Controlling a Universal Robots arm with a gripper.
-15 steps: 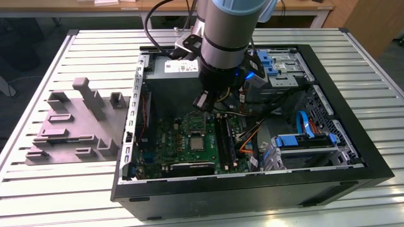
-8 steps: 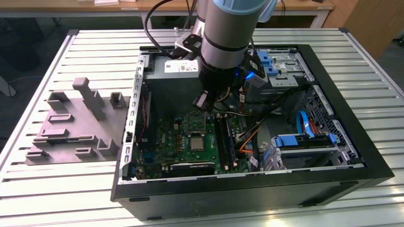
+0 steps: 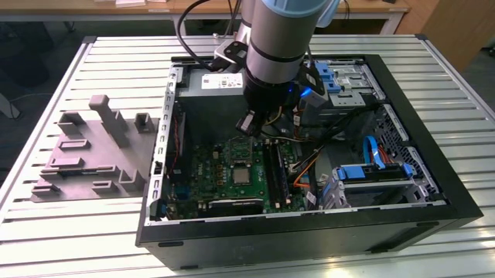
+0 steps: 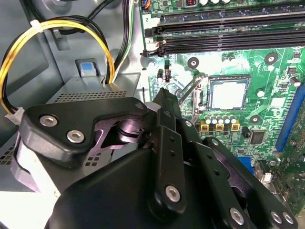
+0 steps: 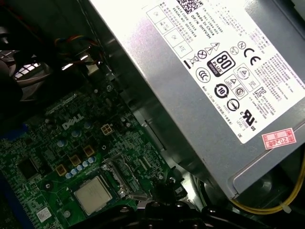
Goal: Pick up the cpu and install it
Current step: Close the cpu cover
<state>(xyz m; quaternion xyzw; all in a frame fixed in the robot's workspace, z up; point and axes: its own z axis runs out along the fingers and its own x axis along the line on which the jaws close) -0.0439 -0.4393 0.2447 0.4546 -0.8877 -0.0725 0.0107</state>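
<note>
One slatted metal table (image 3: 116,231) bears the open computer case (image 3: 433,191); pincer (image 4: 164,95) shut, empty.

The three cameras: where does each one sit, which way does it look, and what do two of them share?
Exterior view: above the table, looking down into the open case; the arm hangs over the motherboard.
Second wrist view: on the arm, looking past the gripper at the cpu in its socket.
First wrist view: on the arm, looking at the power supply and cpu.
Both wrist views share the cpu.
</note>
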